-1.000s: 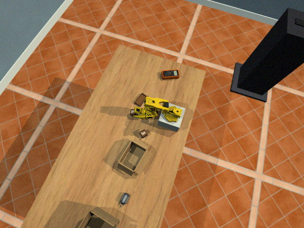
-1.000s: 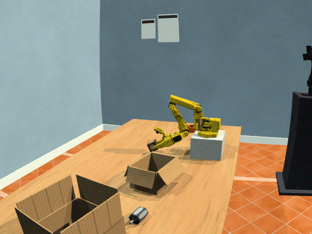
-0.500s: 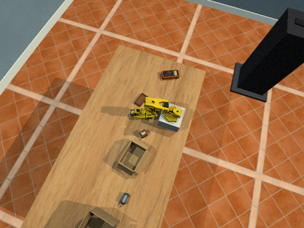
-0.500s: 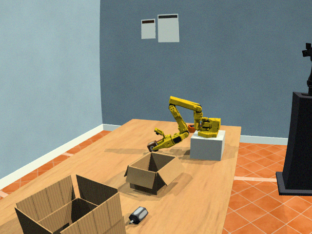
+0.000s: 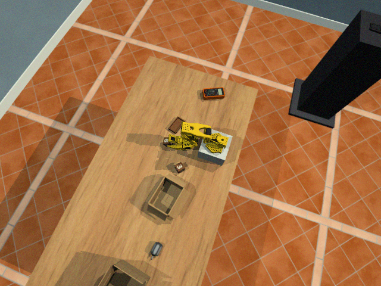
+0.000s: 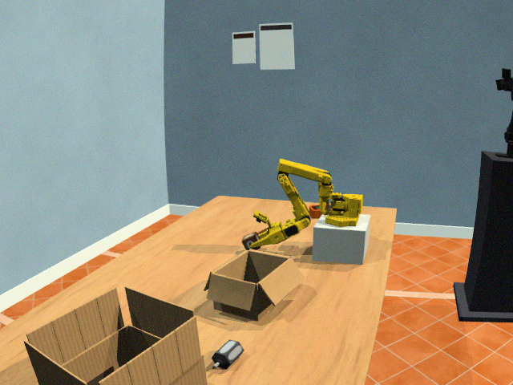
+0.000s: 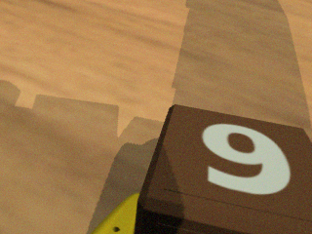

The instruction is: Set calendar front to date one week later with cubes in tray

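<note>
My gripper is shut on a brown cube and holds it a little above the table. The cube's face toward the wrist camera shows a white 9. The same cube shows at the arm's tip in the overhead view and in the side view. A second brown cube lies on the table in front of the arm's base with a 3 on top. The brown calendar tray lies flat on the table beside the arm; it is mostly hidden in the side view.
The arm stands on a grey block. An open cardboard box stands past the loose cube. A second open box sits at the table's near end, with a small grey device beside it. An orange multimeter lies behind the arm.
</note>
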